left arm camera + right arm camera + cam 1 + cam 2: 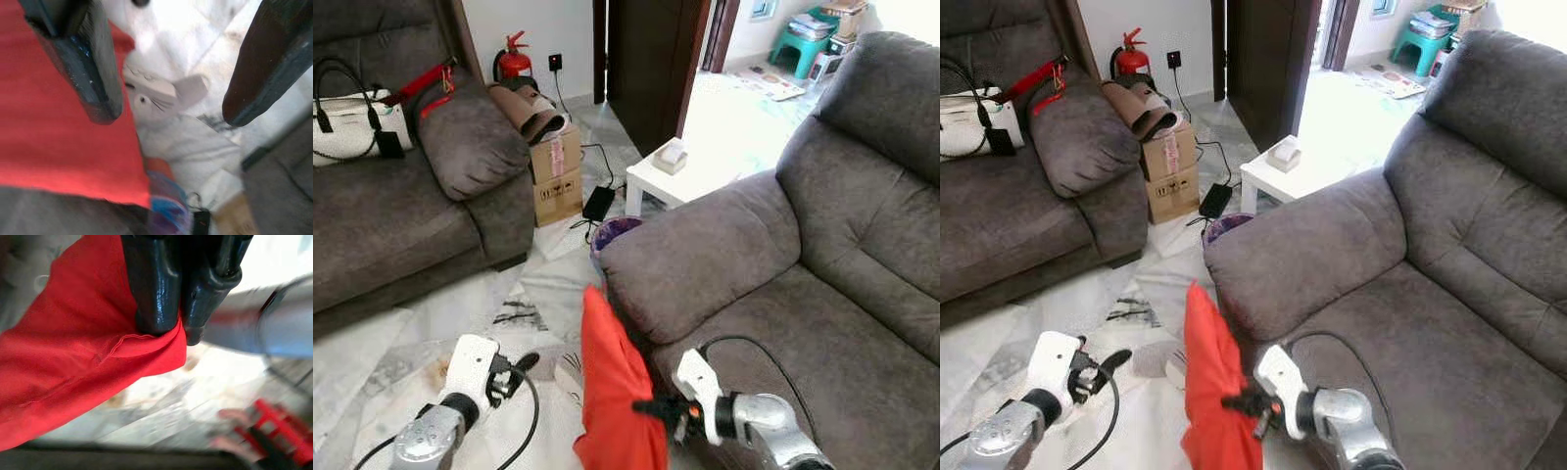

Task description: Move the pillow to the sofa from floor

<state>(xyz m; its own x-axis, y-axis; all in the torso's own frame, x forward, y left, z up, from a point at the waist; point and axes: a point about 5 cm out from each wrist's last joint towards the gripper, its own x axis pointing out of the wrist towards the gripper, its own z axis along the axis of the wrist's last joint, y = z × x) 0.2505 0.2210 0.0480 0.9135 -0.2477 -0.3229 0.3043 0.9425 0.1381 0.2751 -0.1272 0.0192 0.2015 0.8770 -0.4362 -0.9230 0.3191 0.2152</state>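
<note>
The right gripper [168, 330] has its fingers pinched tight on the edge of the red pillow [612, 392], which hangs upright just beside the grey sofa [783, 294]. The left gripper [166, 110] is spread wide, holding nothing. A cardboard box [556, 176] carries rolled brown material [524, 110].

pillow [612, 392] solid red; sofa [822, 284] grey-brown plush, second sofa [382, 215] same shade; floor [421, 323] white marble with grey veining; side table [680, 181] white; fire extinguisher [514, 61] red; stool [803, 44] teal; cardboard boxes [556, 176] tan
</note>
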